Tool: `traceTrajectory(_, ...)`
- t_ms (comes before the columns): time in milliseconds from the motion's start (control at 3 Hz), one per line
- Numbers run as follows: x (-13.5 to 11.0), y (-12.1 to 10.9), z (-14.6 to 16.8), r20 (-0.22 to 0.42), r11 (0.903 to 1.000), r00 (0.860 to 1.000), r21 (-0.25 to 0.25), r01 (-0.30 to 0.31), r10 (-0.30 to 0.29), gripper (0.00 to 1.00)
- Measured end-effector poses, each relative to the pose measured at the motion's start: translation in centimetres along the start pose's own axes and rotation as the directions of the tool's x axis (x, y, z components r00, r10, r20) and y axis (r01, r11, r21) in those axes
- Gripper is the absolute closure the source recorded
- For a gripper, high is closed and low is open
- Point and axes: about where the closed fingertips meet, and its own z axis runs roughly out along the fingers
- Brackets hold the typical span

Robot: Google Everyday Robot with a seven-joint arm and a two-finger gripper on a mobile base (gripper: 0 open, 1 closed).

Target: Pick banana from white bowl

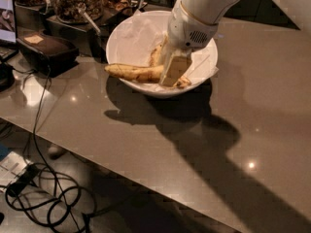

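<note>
Nearest the camera, below and in front of the white bowl (160, 92), a tangle of dark cables (43, 200) lies on the floor beside the edge of the table (146, 144). The table is a glossy grey-brown slab; the bowl stands on it, and the shadows of the bowl and the arm (209, 4) fall across the surface in front of the bowl and to its right in the view. Along the front of the bowl is the banana (133, 73) – long, nearly straight, yellow with brown marks – with one tip out over the bowl's left rim and the other hidden at the gripper (171, 77). The gripper reaches down over the bowl from above, with its cream-coloured end set against the banana near the right-hand end of the fruit; whether it is open or clamped on the banana cannot be told from this view. Just behind the banana, in the bowl, a shorter curved banana (156, 55) rests on crumpled white paper (136, 33) that lines the bowl. Left of the bowl, a black box (46, 52) sits on the table. Behind the bowl and to its left stands a glass jar of nuts (75, 1) – close to the bowl's far rim.
</note>
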Motion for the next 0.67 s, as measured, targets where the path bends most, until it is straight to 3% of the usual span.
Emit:
traceTrajectory(333, -3.10, 6.71, -0.86, 0.032, 0.9980, 0.998, 0.010, -0.062, 0.062, 1.00)
traceTrajectory(667, -3.10, 6.71, -0.86, 0.032, 0.9980, 0.998, 0.010, -0.062, 0.062, 1.00)
